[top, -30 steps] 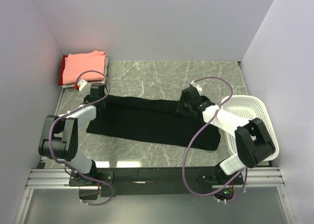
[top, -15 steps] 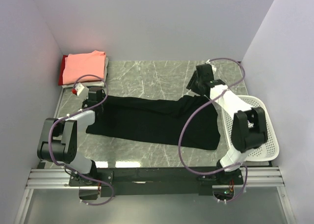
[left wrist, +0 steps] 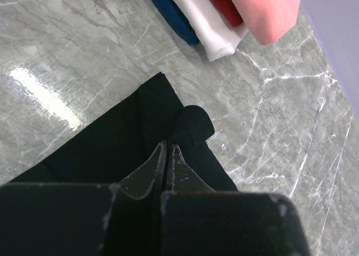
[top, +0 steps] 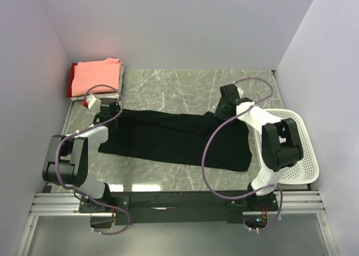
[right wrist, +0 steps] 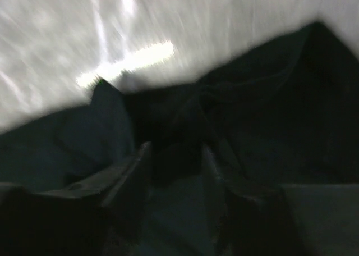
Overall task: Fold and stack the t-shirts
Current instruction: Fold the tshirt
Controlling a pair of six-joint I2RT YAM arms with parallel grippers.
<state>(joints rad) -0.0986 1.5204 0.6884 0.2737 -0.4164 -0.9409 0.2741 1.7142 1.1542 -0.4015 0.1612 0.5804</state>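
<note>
Marble counter (top: 168, 87): black shirt (top: 168, 141) lies spread mid-counter. I have my left fingers (left wrist: 168, 149) pinched shut on its far-left corner. My right fingers (right wrist: 174, 155) stand part open over the bunched far-right edge; blurred, cannot tell if they grip. Judgement: secure that corner, then pull both corners apart evenly, low.

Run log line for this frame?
black t-shirt: laid out | left jaws: shut on its left corner | right jaws: apart at its far-right edge, grip unclear | folded stack: far-left
</note>
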